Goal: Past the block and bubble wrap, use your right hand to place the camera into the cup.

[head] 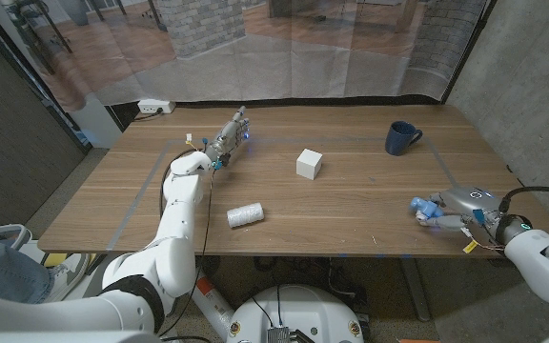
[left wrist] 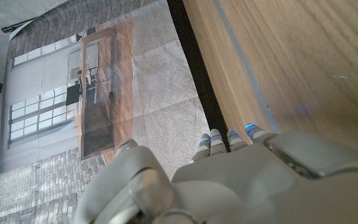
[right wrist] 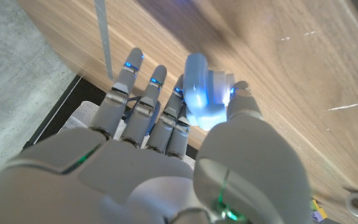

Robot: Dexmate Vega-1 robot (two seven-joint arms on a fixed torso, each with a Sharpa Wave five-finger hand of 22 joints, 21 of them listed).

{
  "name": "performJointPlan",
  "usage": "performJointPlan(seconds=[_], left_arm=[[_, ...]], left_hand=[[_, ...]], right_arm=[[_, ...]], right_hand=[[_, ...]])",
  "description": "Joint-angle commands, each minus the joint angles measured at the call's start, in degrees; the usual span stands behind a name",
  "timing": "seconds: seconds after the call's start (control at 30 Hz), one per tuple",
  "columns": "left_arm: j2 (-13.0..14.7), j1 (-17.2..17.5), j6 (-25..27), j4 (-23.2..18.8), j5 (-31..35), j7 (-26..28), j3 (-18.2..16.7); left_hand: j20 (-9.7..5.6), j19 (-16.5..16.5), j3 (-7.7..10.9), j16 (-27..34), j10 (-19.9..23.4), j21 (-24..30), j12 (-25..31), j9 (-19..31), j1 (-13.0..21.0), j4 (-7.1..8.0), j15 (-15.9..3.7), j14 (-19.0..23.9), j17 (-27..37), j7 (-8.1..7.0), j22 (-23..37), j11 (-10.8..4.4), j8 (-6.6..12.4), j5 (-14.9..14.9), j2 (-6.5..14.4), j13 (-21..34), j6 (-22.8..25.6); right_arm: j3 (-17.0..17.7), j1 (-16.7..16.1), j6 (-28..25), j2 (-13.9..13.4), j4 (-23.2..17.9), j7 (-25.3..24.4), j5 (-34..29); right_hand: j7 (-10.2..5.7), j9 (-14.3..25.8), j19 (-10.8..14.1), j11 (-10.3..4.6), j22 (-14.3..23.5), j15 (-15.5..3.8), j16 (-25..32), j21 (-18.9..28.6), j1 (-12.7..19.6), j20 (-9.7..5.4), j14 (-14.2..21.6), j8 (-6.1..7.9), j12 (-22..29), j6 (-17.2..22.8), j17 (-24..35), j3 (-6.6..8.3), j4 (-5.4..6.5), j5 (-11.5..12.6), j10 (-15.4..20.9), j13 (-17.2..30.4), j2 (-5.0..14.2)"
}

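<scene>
The small pale-blue toy camera [head: 425,208] sat at the table's near right edge, pinched between the thumb and fingers of the right hand [head: 451,211]. It looked light, hard and smooth, likely plastic, so a firm hold across its body, clear of the rounded lens, seemed best. The left hand [head: 229,133] hovered far left, fingers together, holding nothing. Counted: one camera, one dark-blue cup [head: 401,138] far right, one white block [head: 309,164] mid-table, one roll of bubble wrap [head: 245,215] nearer and to the left.
</scene>
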Motion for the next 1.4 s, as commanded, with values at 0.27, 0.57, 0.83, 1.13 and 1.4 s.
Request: performJointPlan(seconds=[0.27, 0.57, 0.83, 1.13, 1.4], left_arm=[[0.2, 0.1, 0.3, -2.5, 0.2, -0.7, 0.4], [0.1, 0.5, 0.0, -3.6, 0.2, -1.0, 0.9], [-0.2, 2.2, 0.0, -7.1, 0.2, -1.4, 1.3], [-0.7, 4.1, 0.4, -10.7, 0.0, -1.7, 1.6], [-1.0, 5.4, 1.0, -12.9, 0.0, -1.6, 1.7]], left_hand=[[0.18, 0.1, -0.52, 0.1, -0.1, -0.2, 0.0, 0.2, 0.4, 0.01, -0.02, -0.1, 0.3, 0.20, 0.2, -0.38, 0.15, -0.1, 0.5, 0.3, -0.1], [0.15, 0.1, -0.62, 0.2, -0.1, -0.1, 0.0, 0.2, 0.4, 0.00, 0.03, 0.1, 0.3, 0.21, 0.2, -0.33, 0.14, -0.1, 0.5, 0.3, -0.1], [0.14, 0.1, -0.71, 0.2, 0.0, -0.1, 0.1, 0.2, 0.5, 0.00, 0.06, 0.0, 0.3, 0.20, 0.2, -0.28, 0.14, -0.1, 0.6, 0.3, -0.1], [0.20, 0.0, -0.81, 0.2, 0.0, -0.2, 0.1, 0.2, 0.6, -0.01, -0.10, 0.0, 0.3, 0.23, 0.2, -0.27, 0.14, -0.1, 0.7, 0.3, -0.1], [0.23, 0.0, -0.90, 0.2, 0.0, -0.1, 0.1, 0.2, 0.6, -0.01, -0.08, 0.1, 0.3, 0.25, 0.2, -0.29, 0.14, -0.1, 0.7, 0.3, -0.1]], right_arm=[[1.4, 0.8, 0.9, 1.2, -2.8, 1.2, -0.3], [1.3, 1.4, 1.1, 1.4, -3.4, 1.8, -1.0], [0.4, 2.9, 1.6, 0.9, -3.2, 1.9, -1.1], [-0.5, 4.9, 2.2, -0.1, -2.7, 1.6, -1.2], [-1.0, 6.5, 2.4, -1.1, -2.5, 1.8, -1.1]], right_hand=[[-6.17, 0.2, 0.1, -0.18, 0.3, -1.94, -0.1, -0.1, 4.8, -0.39, 1.0, -0.15, -0.2, 6.9, 0.2, 0.60, 0.01, -0.2, 0.8, 0.2, 3.79], [-6.17, 0.2, 0.0, -0.22, 0.3, -1.84, -0.1, -0.1, 5.0, -0.35, 1.1, -0.31, -0.4, 7.0, 0.3, 0.77, 0.07, -0.3, 0.9, 0.2, 3.98], [-6.17, 0.2, 0.0, -0.24, 0.3, -1.69, -0.1, -0.1, 5.2, -0.34, 1.4, -0.56, -0.6, 6.9, 0.3, 0.96, 0.07, -0.4, 0.9, 0.2, 4.11], [-6.17, 0.2, 0.1, -0.26, 0.3, -1.95, -0.2, 0.0, 5.3, -0.33, 1.7, -0.74, -0.7, 6.9, 0.3, 1.09, 0.08, -0.5, 0.9, 0.2, 4.18], [-6.17, 0.2, 0.1, -0.28, 0.3, -1.93, -0.2, 0.0, 5.4, -0.37, 1.8, -0.88, -0.9, 7.0, 0.3, 1.20, 0.07, -0.5, 0.9, 0.2, 4.22]])
